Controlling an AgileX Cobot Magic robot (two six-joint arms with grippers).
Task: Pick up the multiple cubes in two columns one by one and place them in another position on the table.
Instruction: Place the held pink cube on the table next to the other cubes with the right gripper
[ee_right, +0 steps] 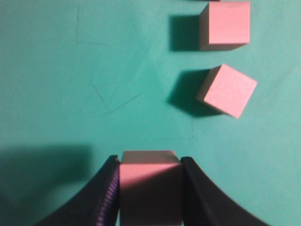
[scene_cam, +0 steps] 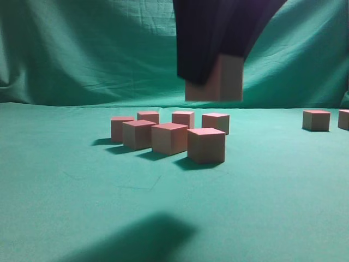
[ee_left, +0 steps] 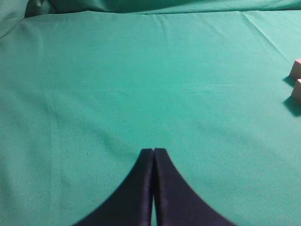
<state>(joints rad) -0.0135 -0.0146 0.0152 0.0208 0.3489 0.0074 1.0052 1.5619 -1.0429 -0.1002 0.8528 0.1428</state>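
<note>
My right gripper point(scene_cam: 217, 65) hangs above the green table point(scene_cam: 65, 180), shut on one pinkish cube point(scene_cam: 226, 82) held well clear of the cloth. The right wrist view shows that cube point(ee_right: 150, 183) clamped between the two dark fingers of the right gripper point(ee_right: 149, 162). Below it, several more cubes stand in two columns point(scene_cam: 169, 138), the nearest one point(scene_cam: 206, 145) at the front. Two cubes point(ee_right: 225, 26) point(ee_right: 227, 89) lie on the cloth ahead of the held one, the nearer turned at an angle. My left gripper point(ee_left: 154, 151) is shut with nothing in it, over bare cloth.
Two separate cubes point(scene_cam: 316, 120) point(scene_cam: 344, 119) sit at the far right of the table. A wrinkled green backdrop point(scene_cam: 82, 49) hangs behind. In the left wrist view two cubes point(ee_left: 296, 69) point(ee_left: 297, 91) show at the right edge. An arm's shadow point(scene_cam: 142, 237) falls on the front cloth.
</note>
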